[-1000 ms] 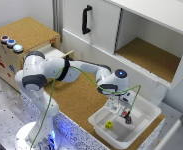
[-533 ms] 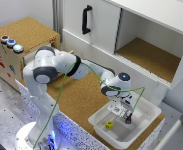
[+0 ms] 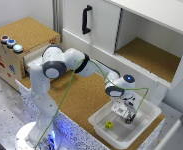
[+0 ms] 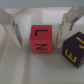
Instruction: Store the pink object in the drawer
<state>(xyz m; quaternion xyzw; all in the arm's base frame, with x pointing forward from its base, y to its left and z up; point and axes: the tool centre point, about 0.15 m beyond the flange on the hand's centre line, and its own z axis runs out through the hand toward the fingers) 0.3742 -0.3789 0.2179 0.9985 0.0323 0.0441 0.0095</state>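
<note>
The end effector (image 4: 39, 27) stands wide open with nothing in its grip: in the wrist view 1 finger (image 4: 15, 30) stands on either side of the pink object (image 4: 41, 40), a reddish-pink cube printed with dark letters, with clear gaps to both faces. That straddle reads as alignment for a pinch, the cube sitting between the fingers so closing would catch 2 opposite sides. Just beside it lies a dark purple cube (image 4: 74, 49) with yellow lettering, close to 1 finger, which could be nudged on the descent.

Both cubes rest on the floor of a white tub (image 3: 147, 111), seen in the exterior view at the near corner of the cork worktop (image 3: 83, 95); a small yellow cube (image 3: 109, 125) lies in it too, apart from the others.

The arm reaches out from its base, elbow bent, wrist pointing straight down into the tub.

The drawer (image 3: 35, 60) sits slightly open in the small wooden box (image 3: 11, 62) with 3 buttons, well apart from the tub, at the exterior view's left.
</note>
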